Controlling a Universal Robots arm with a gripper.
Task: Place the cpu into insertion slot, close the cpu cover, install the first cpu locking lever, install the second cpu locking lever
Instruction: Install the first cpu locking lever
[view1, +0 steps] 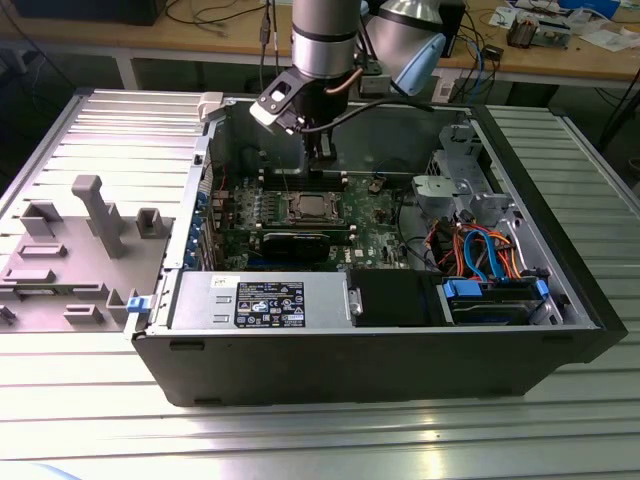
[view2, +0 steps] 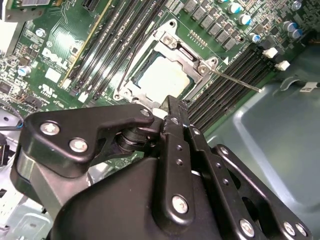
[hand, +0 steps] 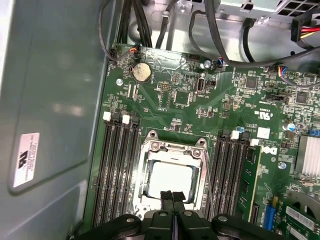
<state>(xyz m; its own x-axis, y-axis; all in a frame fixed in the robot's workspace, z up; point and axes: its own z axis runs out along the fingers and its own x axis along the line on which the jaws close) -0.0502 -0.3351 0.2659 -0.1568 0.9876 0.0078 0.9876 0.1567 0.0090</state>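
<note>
Hanging inside the open computer case, I hover over the green motherboard. The cpu cover lies flat on the insertion slot, framing the cpu seated within. My gripper, jaws pressed together and empty, sits just above the cover's edge.

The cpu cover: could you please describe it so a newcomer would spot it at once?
Inside the open computer case find the green motherboard. Between its banks of long black slots lies the cpu cover, a silver frame whose square window shows the cpu.
</note>
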